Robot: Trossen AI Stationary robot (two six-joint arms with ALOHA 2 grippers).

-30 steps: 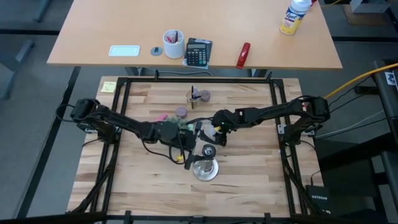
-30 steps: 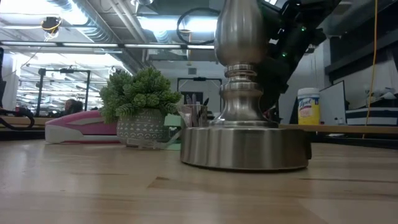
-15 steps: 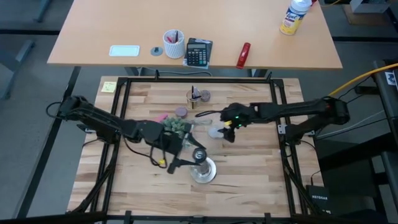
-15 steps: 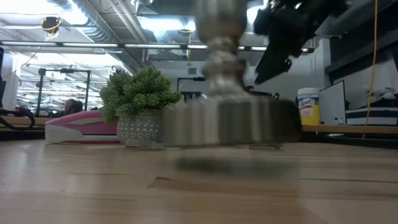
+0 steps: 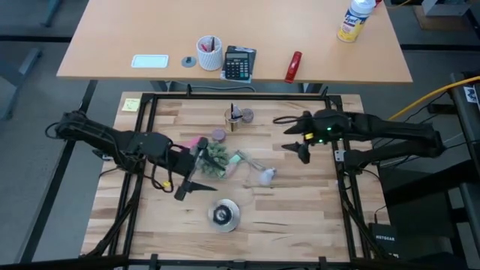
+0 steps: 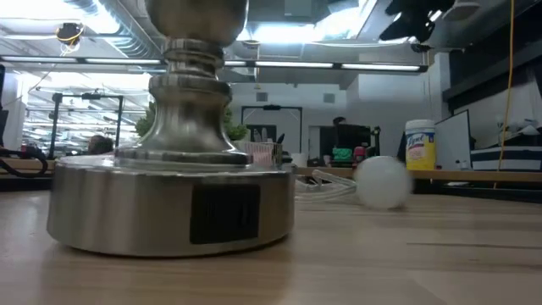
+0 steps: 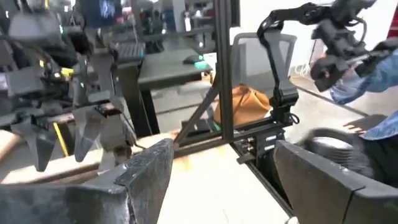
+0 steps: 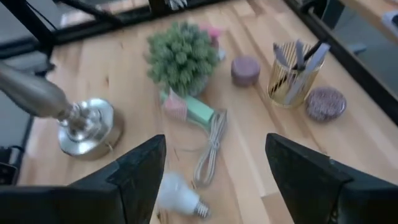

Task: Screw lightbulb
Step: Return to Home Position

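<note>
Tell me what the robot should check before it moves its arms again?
1. Lightbulb out of the stand, lying on the table: ok.
2. Stand upright: not ok.
3. Left gripper open and empty: ok.
4. Right gripper open and empty: ok.
5. Lightbulb not rolling: cannot tell.

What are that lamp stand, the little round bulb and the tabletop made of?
The lamp stand looks like brushed metal: it is silvery, with soft reflections on its round base. The lightbulb seems to be frosted white glass or plastic, and I can't tell which, with a silvery metal screw base. The table looks like light wood, in joined strips with visible grain.
</note>
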